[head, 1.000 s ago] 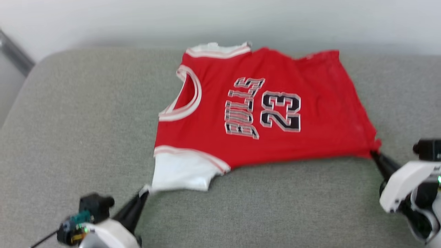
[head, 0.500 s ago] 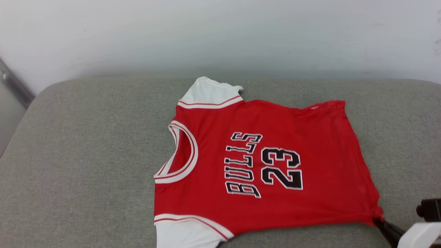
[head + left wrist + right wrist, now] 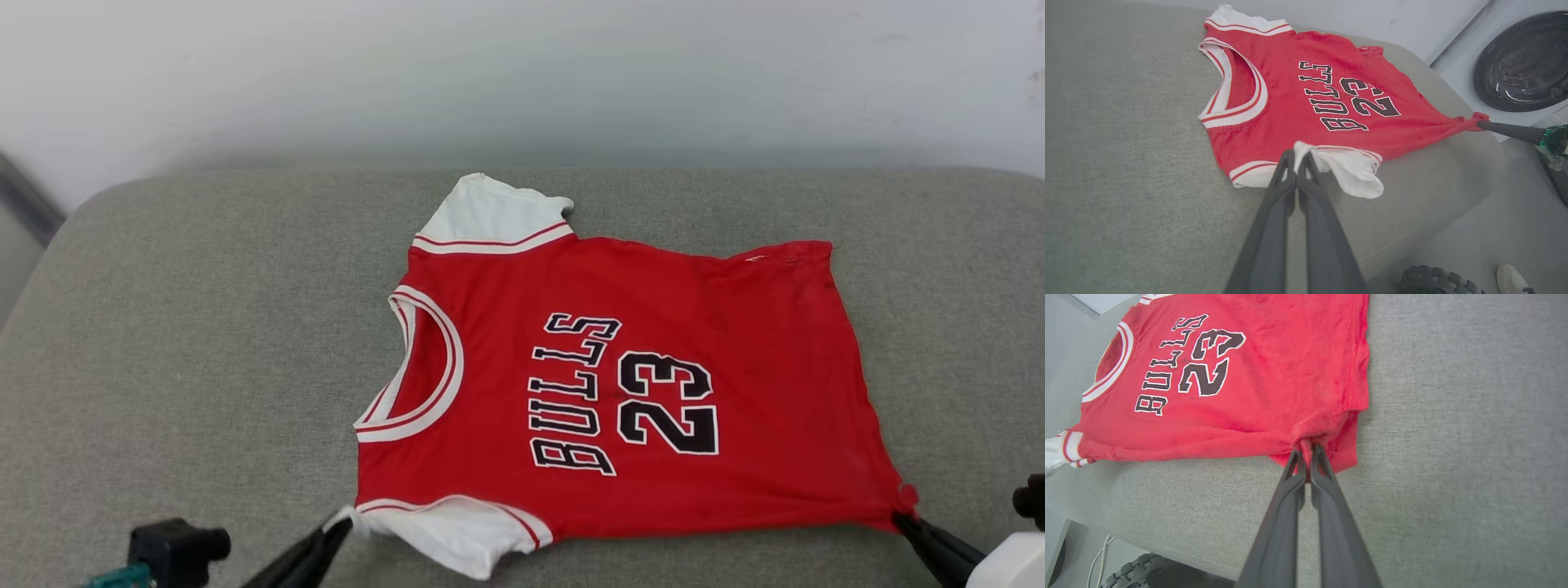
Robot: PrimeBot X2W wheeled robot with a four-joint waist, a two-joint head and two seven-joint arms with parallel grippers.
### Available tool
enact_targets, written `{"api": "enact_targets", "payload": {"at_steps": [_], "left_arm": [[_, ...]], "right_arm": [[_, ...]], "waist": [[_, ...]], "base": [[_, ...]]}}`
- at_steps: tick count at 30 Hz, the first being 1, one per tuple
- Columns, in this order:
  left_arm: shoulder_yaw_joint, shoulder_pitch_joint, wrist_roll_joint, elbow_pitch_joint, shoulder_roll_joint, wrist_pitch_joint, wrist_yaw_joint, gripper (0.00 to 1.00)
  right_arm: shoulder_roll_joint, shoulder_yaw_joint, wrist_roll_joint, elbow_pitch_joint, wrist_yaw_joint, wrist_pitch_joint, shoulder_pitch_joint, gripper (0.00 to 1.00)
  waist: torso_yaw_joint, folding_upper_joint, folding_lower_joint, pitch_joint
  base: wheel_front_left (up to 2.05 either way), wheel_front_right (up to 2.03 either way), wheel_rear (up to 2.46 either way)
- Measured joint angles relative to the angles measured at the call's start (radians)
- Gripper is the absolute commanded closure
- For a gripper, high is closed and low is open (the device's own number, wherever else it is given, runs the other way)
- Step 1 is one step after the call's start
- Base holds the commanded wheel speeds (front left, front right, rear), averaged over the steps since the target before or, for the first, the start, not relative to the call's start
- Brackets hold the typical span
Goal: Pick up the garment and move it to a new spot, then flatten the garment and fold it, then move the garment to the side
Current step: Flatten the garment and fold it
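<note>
The garment [image 3: 653,359] is a red jersey T-shirt with white sleeves and black "BULLS 23" lettering, spread front up on the grey cushion [image 3: 204,327], collar to the left. My left gripper [image 3: 343,523] is shut on the edge of the near white sleeve [image 3: 1347,171], which bunches at the fingertips [image 3: 1290,157]. My right gripper [image 3: 902,516] is shut on the near hem corner [image 3: 1306,441], where the red cloth gathers into a pinch. In the left wrist view, the right gripper [image 3: 1482,125] pulls that corner taut.
A white wall [image 3: 522,73] runs behind the cushion. The cushion's near edge drops to a grey floor [image 3: 1494,237]. A dark round appliance door [image 3: 1523,61] stands beyond the cushion's right end. A treaded wheel [image 3: 1131,575] and a shoe [image 3: 1511,279] sit on the floor.
The head camera has tilted up, so the scene sits lower in view. The shirt now lies a little closer to the cushion's near edge, both grippers still holding sleeve and hem corner.
</note>
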Motion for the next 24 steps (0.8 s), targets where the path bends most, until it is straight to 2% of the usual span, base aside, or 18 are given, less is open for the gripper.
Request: {"api": "enact_targets", "payload": {"at_steps": [8,13,24], "left_arm": [[0.081,-0.157,0.012,0.009,0.001,-0.066,-0.012,1.00],[0.054,-0.285,0.102,0.063,0.012,-0.043,-0.020,1.00],[0.007,-0.524,0.202,0.273,-0.058,-0.016,-0.006,1.00]], "right_arm": [[0.001,-0.049,-0.029,-0.077,0.000,0.059,-0.071,1.00],[-0.002,-0.042,-0.034,-0.077,0.000,0.088,-0.168,1.00],[-0.017,0.032,-0.111,0.037,0.000,0.118,-0.360,1.00]], "waist": [[-0.009,0.0000,0.0000,0.067],[-0.016,0.0000,0.0002,0.142],[-0.027,0.0000,0.0003,0.297]], "base": [[0.00,0.00,0.00],[0.00,0.00,0.00],[0.00,0.00,0.00]]}}
